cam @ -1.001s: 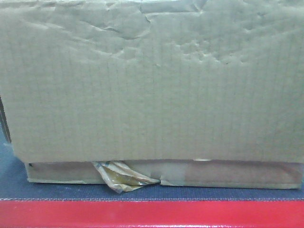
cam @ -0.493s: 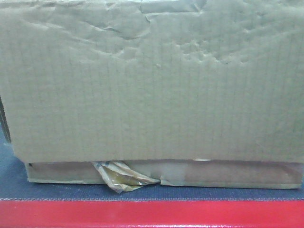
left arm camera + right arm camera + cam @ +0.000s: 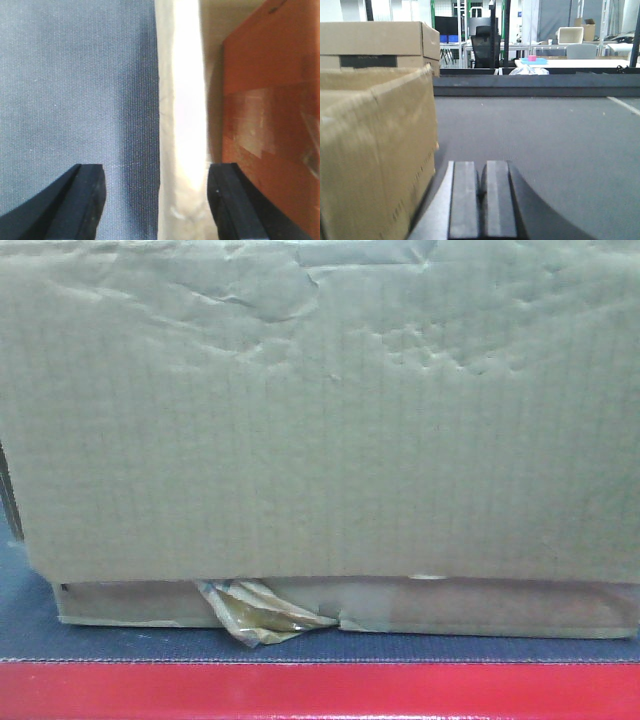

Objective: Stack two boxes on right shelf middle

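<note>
A large cardboard box [image 3: 320, 420] fills the front view, standing on a dark blue shelf surface [image 3: 150, 645]. Its lower strip [image 3: 480, 605] carries brown tape, with a crumpled torn piece [image 3: 255, 615]. My left gripper [image 3: 157, 200] is open and empty over blue fabric [image 3: 75, 90], with a white strip [image 3: 182, 125] between its fingers and a taped orange-brown box face [image 3: 270, 110] beside its right finger. My right gripper [image 3: 482, 200] is shut and empty, just right of a cardboard box [image 3: 375, 150]. A second box [image 3: 380, 45] stands behind that one.
A red shelf edge [image 3: 320, 690] runs along the bottom of the front view. In the right wrist view a grey surface [image 3: 545, 135] stretches ahead to a dark raised ledge [image 3: 535, 85], with desks and a chair far behind.
</note>
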`<state>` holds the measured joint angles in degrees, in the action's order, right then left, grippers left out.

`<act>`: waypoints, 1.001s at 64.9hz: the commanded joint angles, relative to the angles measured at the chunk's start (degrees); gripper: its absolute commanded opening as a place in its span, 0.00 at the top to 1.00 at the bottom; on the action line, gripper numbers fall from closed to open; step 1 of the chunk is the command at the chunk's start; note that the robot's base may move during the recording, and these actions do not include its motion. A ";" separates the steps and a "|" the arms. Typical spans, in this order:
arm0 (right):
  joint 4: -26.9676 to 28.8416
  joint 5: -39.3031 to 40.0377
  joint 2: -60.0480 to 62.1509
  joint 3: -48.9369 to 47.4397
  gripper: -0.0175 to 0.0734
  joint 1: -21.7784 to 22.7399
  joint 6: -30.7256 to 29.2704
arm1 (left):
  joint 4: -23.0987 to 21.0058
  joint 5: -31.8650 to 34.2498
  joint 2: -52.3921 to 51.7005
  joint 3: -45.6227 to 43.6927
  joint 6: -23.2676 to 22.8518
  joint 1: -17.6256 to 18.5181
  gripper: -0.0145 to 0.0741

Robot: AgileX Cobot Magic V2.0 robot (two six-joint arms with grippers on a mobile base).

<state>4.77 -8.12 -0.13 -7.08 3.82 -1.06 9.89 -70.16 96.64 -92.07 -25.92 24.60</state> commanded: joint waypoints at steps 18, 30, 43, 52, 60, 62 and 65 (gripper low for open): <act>0.54 -30.10 -21.08 -30.78 0.99 -0.03 0.11 | -0.26 0.20 -0.82 -0.13 0.26 -0.25 0.44; 0.54 -46.99 -35.88 -40.11 0.99 -0.03 0.11 | -0.26 0.20 -0.82 -0.13 0.26 -0.25 0.44; 2.88 -48.62 -44.53 -41.46 0.99 -0.03 0.11 | -0.49 0.20 -0.82 -0.13 0.25 -0.25 0.44; 4.13 -53.86 -51.64 -46.17 0.98 -0.03 3.29 | -0.49 0.20 -0.82 -0.13 0.25 -0.25 0.44; 3.66 -56.76 -58.75 -52.08 0.97 -0.14 5.21 | -0.49 0.20 -0.82 -0.13 0.25 -0.25 0.44; 2.94 -56.99 -60.22 -53.48 0.97 -0.42 6.23 | -0.49 0.20 -0.82 -0.13 0.25 -0.25 0.44; 1.19 -57.41 -62.26 -56.01 0.97 -1.45 8.19 | -0.49 0.20 -0.82 -0.13 0.25 -0.25 0.44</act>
<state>8.50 -64.59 -58.86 -58.83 3.59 3.91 9.69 -70.16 96.64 -92.07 -25.69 24.60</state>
